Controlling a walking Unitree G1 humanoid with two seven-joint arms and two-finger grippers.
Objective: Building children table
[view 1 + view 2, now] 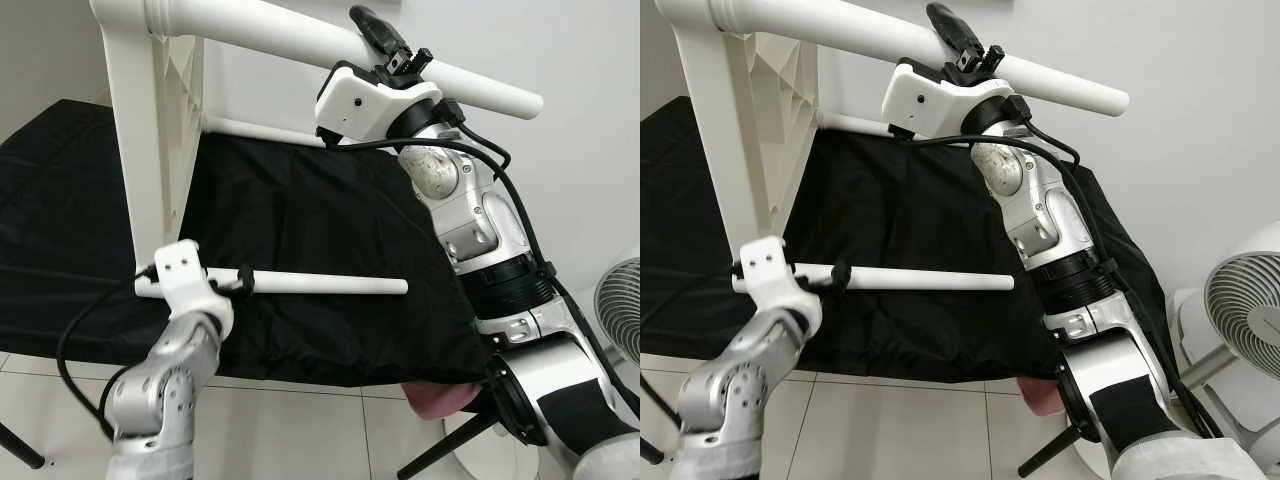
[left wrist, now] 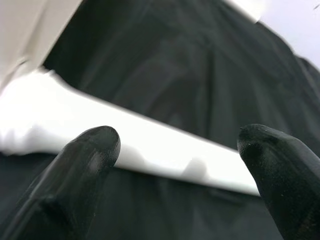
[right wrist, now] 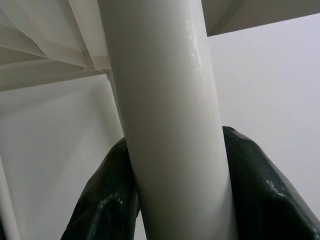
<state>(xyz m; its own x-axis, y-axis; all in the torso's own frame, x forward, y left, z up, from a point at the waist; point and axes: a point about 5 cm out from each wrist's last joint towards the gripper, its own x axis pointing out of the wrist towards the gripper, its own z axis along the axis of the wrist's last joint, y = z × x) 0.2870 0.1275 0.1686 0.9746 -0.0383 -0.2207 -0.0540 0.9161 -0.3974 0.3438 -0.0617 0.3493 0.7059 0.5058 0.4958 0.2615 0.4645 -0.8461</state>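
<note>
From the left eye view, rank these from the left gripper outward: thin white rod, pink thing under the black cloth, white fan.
1. Thin white rod: at the left gripper, running to the robot's right.
2. Pink thing: lower right, under the black cloth edge.
3. White fan: far right edge.

Right end effector (image 1: 392, 48) raised, fingers clamped — left end effector (image 1: 240, 281) low, fingers apart.
</note>
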